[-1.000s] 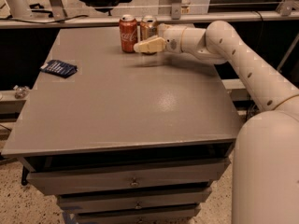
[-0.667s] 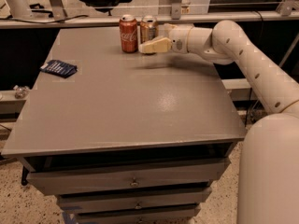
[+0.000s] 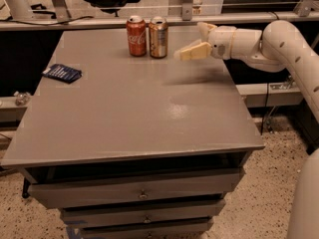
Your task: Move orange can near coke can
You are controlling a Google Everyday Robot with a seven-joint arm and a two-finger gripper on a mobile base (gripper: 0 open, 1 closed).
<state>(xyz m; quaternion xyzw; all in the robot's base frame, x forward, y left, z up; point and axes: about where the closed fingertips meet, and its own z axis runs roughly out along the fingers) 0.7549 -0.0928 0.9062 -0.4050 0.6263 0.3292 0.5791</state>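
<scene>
On the flat grey desk (image 3: pixel 124 113), the red metal drink can with white Coca-Cola script (image 3: pixel 136 36) stands upright near the far edge. The copper-orange metal drink can with a silver top (image 3: pixel 158 37) stands upright just to its right, touching it or nearly so. The robot's cream two-finger gripper (image 3: pixel 189 40) hovers further right of the red can, just beyond the orange can and apart from it, its jaws spread wide and holding nothing, while a dark blue flat packet (image 3: pixel 62 72) lies well left of the red can.
</scene>
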